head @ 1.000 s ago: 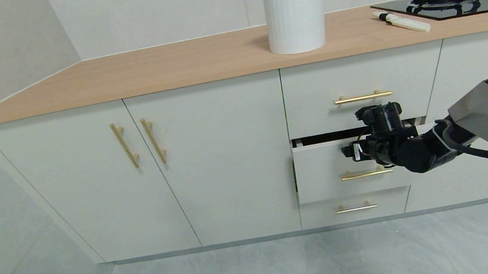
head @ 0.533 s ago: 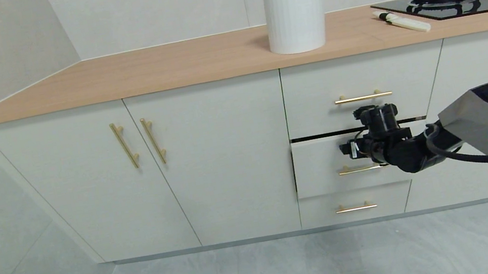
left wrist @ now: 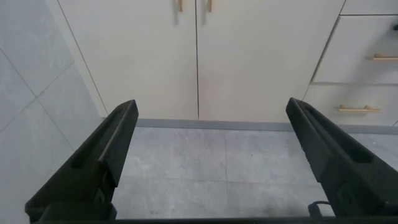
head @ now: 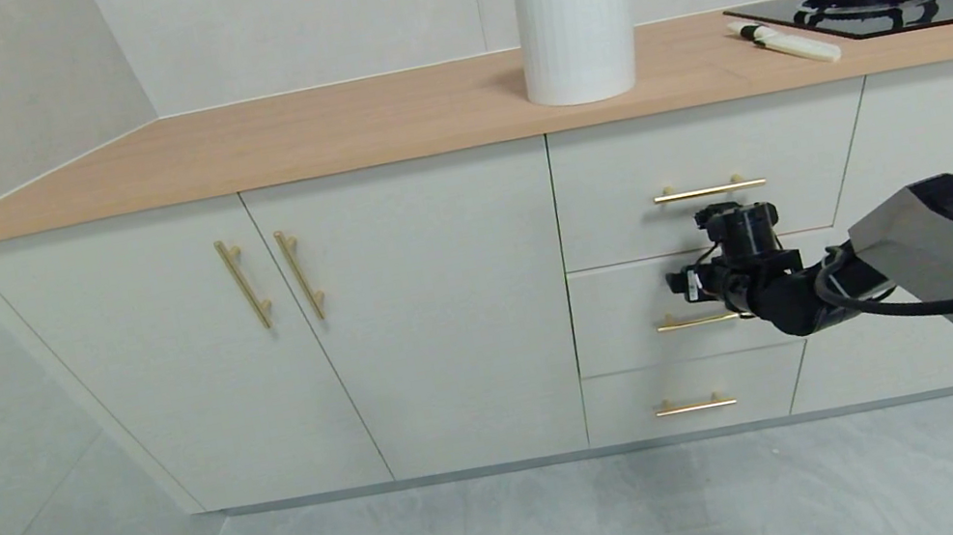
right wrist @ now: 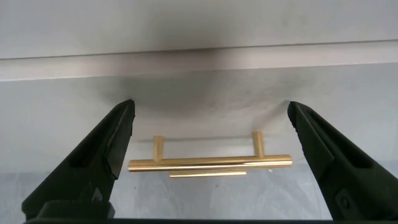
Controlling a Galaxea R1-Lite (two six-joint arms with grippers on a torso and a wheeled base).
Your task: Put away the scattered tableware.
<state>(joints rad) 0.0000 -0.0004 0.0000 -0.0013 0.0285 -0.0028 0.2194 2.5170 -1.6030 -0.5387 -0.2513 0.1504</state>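
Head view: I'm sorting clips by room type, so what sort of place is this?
Most likely a home-style kitchen: a wooden countertop runs over pale cabinets and drawers with brass bar handles, and a gas hob with black burner grates is set into it at the right.

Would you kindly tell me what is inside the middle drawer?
The middle drawer is shut, so its contents are hidden. Its pale front and gold handle are all that can be seen.
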